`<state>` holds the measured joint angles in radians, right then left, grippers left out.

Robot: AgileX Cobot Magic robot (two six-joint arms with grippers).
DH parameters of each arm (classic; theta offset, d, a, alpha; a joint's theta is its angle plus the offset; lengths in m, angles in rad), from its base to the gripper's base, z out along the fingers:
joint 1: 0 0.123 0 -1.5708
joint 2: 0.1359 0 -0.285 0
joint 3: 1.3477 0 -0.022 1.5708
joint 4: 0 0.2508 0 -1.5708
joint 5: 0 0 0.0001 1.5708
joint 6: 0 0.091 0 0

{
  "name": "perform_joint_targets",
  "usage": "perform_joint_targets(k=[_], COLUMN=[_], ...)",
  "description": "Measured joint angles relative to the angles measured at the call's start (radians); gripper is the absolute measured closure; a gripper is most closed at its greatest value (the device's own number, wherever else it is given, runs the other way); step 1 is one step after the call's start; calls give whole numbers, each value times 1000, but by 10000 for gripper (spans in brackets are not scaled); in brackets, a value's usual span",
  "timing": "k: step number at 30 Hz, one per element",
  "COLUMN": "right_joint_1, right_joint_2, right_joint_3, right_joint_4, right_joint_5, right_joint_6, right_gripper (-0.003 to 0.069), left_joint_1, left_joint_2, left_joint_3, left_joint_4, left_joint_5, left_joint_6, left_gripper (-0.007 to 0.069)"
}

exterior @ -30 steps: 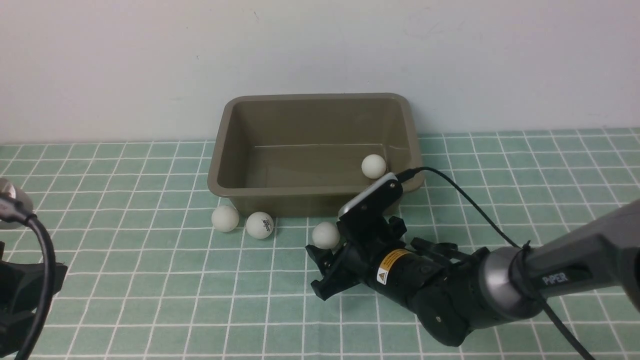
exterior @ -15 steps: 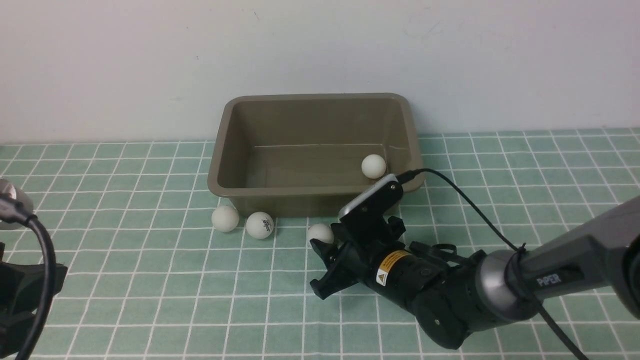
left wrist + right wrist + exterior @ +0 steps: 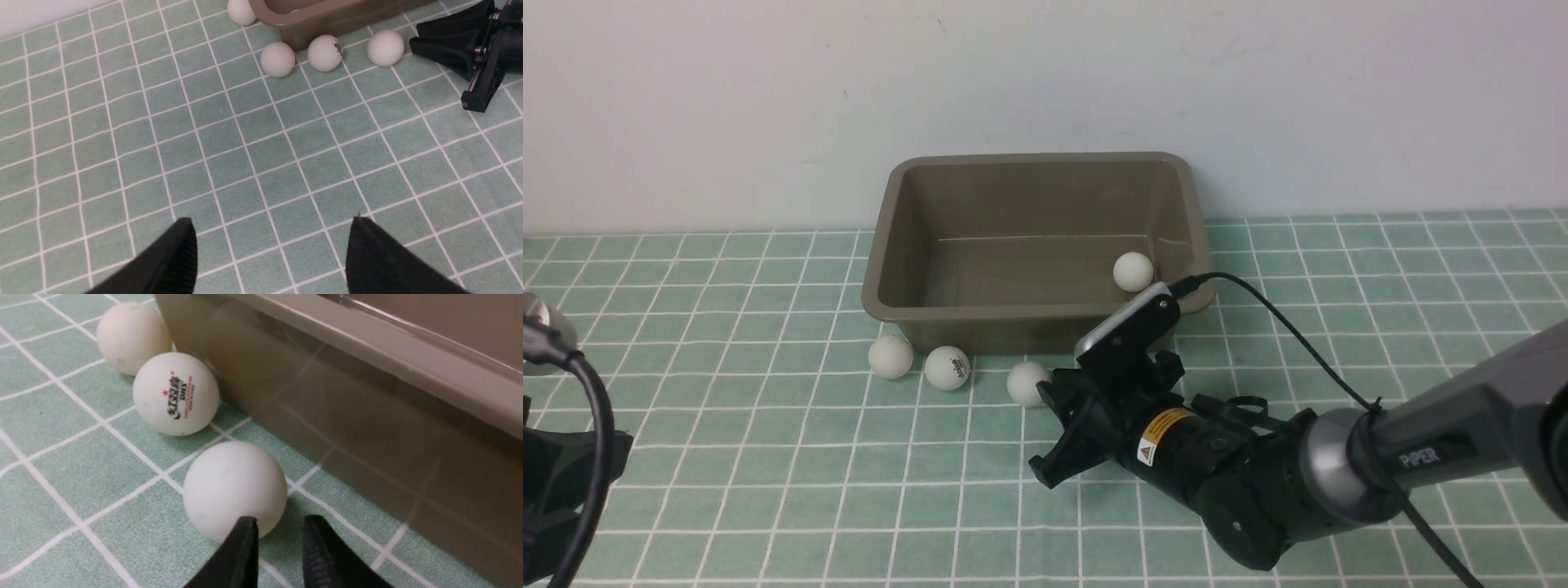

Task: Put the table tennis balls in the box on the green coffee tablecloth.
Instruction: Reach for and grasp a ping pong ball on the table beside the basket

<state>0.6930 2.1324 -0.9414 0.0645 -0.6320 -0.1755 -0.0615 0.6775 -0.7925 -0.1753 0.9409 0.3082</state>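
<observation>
White ball (image 3: 1028,384), frame centre, sits outside right gripper (image 3: 281,522); jaws narrow, empty. Left gripper (image 3: 271,245) wide.

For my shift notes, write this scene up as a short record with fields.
box: upright on the cloth, before the wall
ball inside: one seen, near the box's right end
balls outside: four, three in a loose row along the box's near side and one by its left end
logo ball: middle one of that row
right gripper: shut, nothing held, at the row's rightmost ball
left gripper: open, nothing between its fingers, over bare cloth
task state: unfinished
unclear: whether the right gripper touches that ball
</observation>
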Motion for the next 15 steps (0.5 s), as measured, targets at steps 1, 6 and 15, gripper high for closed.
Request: perform_joint_targets(k=[1, 6, 15], right_joint_1=[0, 0, 0], right_joint_2=[0, 0, -67], right_joint_3=[0, 0, 19], right_joint_4=[-11, -52, -65], right_joint_5=[0, 4, 139], right_joint_6=[0, 0, 0], right_gripper=[499, 406, 277], left_joint_1=[0, 0, 0], left_joint_2=[0, 0, 0], left_joint_3=[0, 0, 0], left_joint_4=[1, 2, 3], left_joint_5=[0, 0, 0], left_joint_6=[0, 0, 1], left_gripper=[185, 185, 185])
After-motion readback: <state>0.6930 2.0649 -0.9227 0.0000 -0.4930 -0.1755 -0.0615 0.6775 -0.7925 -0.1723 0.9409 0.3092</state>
